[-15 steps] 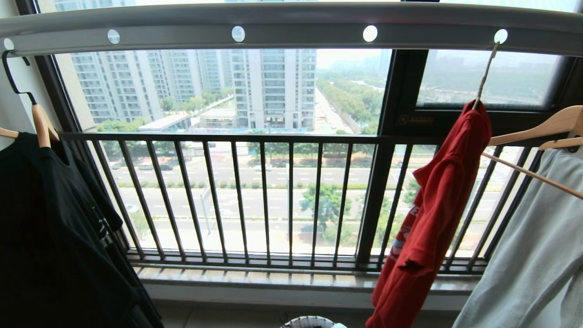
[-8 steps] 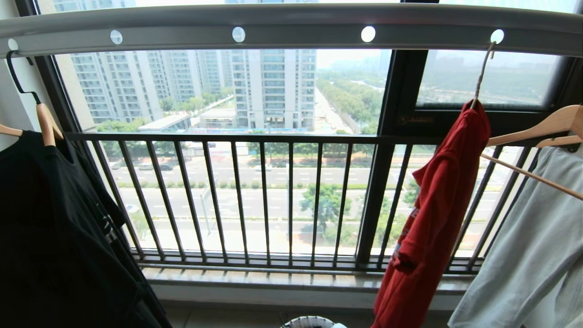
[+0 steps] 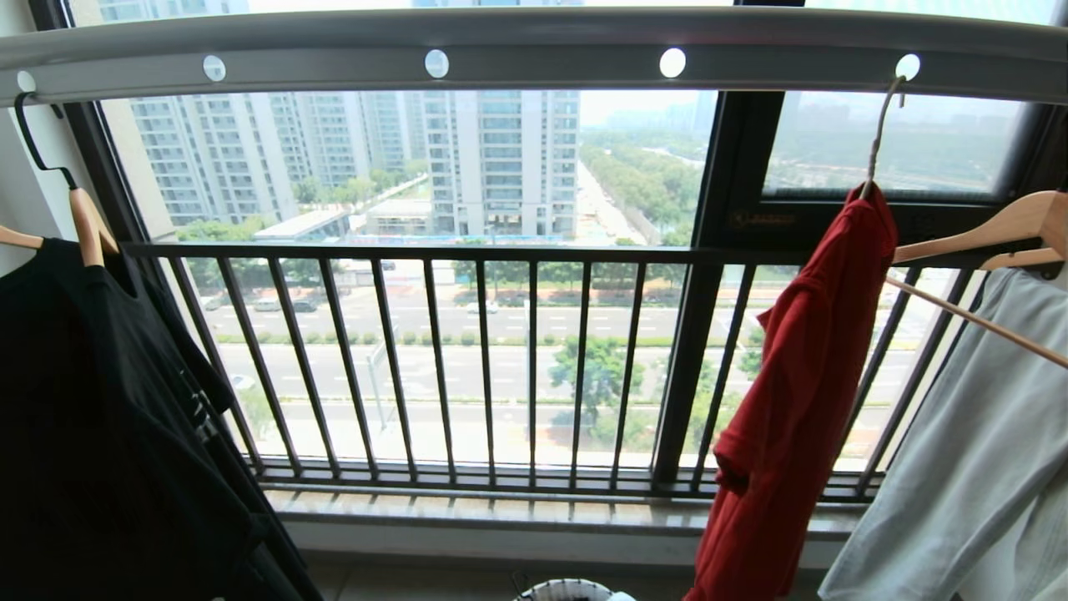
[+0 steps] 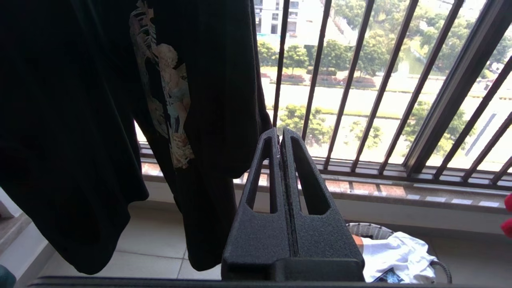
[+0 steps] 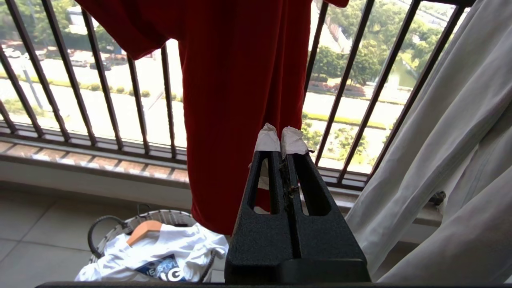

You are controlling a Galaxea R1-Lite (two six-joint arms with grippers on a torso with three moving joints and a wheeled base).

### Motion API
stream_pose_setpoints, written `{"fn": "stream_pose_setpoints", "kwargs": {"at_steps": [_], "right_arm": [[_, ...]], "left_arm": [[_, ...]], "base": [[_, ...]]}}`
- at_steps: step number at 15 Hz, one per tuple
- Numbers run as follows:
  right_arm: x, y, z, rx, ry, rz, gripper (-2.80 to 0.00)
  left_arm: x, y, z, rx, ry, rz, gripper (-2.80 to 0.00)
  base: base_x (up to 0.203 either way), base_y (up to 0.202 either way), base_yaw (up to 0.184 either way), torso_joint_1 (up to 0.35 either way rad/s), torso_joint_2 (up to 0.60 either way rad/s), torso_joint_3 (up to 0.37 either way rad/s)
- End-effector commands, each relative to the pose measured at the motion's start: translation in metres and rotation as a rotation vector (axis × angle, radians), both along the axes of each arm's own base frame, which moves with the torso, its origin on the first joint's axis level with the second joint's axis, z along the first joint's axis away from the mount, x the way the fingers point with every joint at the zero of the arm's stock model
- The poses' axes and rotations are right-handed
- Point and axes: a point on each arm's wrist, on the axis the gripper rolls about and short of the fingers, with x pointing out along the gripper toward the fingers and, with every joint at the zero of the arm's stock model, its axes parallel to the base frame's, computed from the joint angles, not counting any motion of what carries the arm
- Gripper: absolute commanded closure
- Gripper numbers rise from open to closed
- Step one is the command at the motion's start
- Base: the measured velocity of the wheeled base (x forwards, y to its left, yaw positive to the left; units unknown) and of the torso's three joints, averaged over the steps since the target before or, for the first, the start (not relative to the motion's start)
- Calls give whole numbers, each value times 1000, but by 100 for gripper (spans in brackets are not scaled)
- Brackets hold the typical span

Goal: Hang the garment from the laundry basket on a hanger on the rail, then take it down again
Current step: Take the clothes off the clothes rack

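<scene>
While the red T-shirt hangs on the white wire hanger hooked into the grey rail, I find both grippers clenched and empty. My left gripper sits near the black T-shirt; my right gripper sits just before the red hem, above the laundry basket.

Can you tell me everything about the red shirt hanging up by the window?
The red shirt is a soft, short-sleeved tee hanging on a thin white hanger hooked into a hole of the grey rail. It droops edge-on and bunched, one sleeve sticking out. It hangs before the window bars, beside a pale shirt, above the basket. No gripper touches it.
</scene>
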Motion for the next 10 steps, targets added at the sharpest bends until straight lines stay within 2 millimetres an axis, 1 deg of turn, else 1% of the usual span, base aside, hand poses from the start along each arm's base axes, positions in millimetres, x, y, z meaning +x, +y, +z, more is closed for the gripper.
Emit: {"fn": "stream_pose_setpoints", "kwargs": {"at_steps": [1, 10], "right_arm": [[0, 0, -1, 0, 3, 0, 0], [0, 0, -1, 0, 3, 0, 0]], "left_arm": [[0, 0, 0, -1, -2, 0, 0], [0, 0, 0, -1, 0, 0, 0]], "base": [[0, 0, 0, 0, 0, 0], [0, 0, 0, 0, 0, 0]]}}
